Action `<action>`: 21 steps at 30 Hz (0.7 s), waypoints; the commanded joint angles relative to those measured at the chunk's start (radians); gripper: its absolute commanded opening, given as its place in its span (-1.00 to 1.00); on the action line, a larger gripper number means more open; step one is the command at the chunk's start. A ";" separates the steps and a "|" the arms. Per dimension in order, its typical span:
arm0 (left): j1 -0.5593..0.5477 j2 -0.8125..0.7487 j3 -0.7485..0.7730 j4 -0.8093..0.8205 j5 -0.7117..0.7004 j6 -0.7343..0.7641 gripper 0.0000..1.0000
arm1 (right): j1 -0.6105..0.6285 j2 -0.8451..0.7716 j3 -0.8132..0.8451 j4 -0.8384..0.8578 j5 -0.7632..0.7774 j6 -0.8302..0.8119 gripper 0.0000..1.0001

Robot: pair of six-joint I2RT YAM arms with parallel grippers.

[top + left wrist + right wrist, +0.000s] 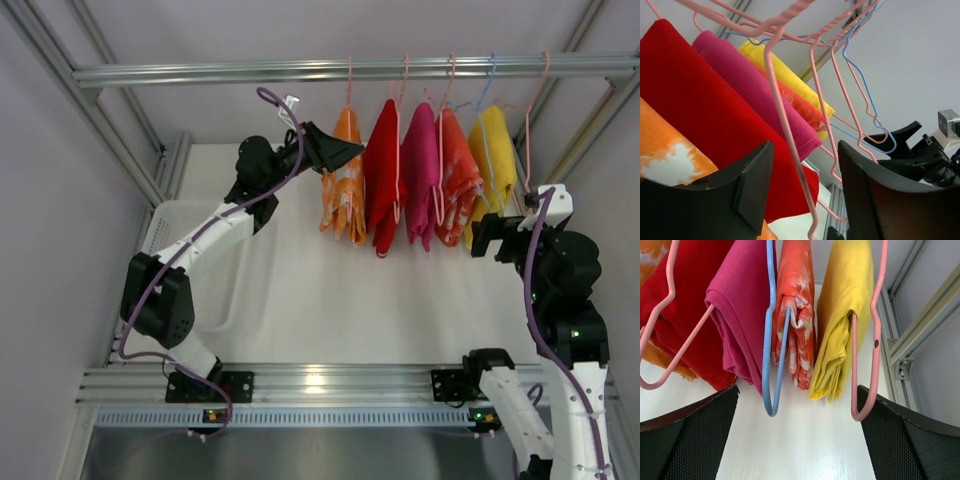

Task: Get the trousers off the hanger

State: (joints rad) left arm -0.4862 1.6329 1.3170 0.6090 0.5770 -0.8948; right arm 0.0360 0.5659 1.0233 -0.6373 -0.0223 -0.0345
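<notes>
Orange cloth blotched with white, the trousers point(662, 150), hangs just to the left of the left fingers point(752, 185) and partly behind the near one, folded over the end hanger on the rail point(300, 70). The left fingers stand apart. A thin pink wire runs down through the gap between them and, as far as can be told, touches neither. Being the nearest wire, it is probably the hanger point(790, 145) that carries the trousers. The red garment point(705, 95) hangs just beyond the gap.

The right fingers point(695, 435) are also apart and hold nothing. A blue hanger point(771, 340) and the yellow garment point(840, 325) hang ahead of them, well away from the trousers.

The step in hand looks like getting a hold before pulling:
- Closing here would pinch only wire, so the left fingers would do better to move toward the cloth on their left.
- A bite on the full folded thickness, low on the hanging part, should hold best.
- The red garment must stay out of the pinch.
- Pulling straight down would likely drag the hanger along, so the cloth should be drawn sideways off its bar.
</notes>
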 commanded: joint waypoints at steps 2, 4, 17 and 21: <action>-0.009 0.047 0.045 0.147 -0.028 -0.078 0.11 | -0.012 0.008 0.047 0.002 -0.008 -0.016 0.99; -0.009 0.056 0.047 0.188 -0.031 -0.113 0.04 | -0.012 0.005 0.043 0.004 -0.007 -0.019 0.99; -0.008 0.055 0.037 0.302 -0.003 -0.260 -1.00 | -0.012 0.000 0.037 0.011 -0.008 -0.025 0.99; -0.006 0.035 0.076 0.285 -0.002 -0.257 -1.00 | -0.012 0.005 0.046 0.014 -0.016 -0.025 0.99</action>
State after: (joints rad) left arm -0.4877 1.7252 1.3228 0.7654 0.5541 -1.1587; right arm 0.0360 0.5671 1.0233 -0.6369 -0.0250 -0.0509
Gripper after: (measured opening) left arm 0.047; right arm 0.993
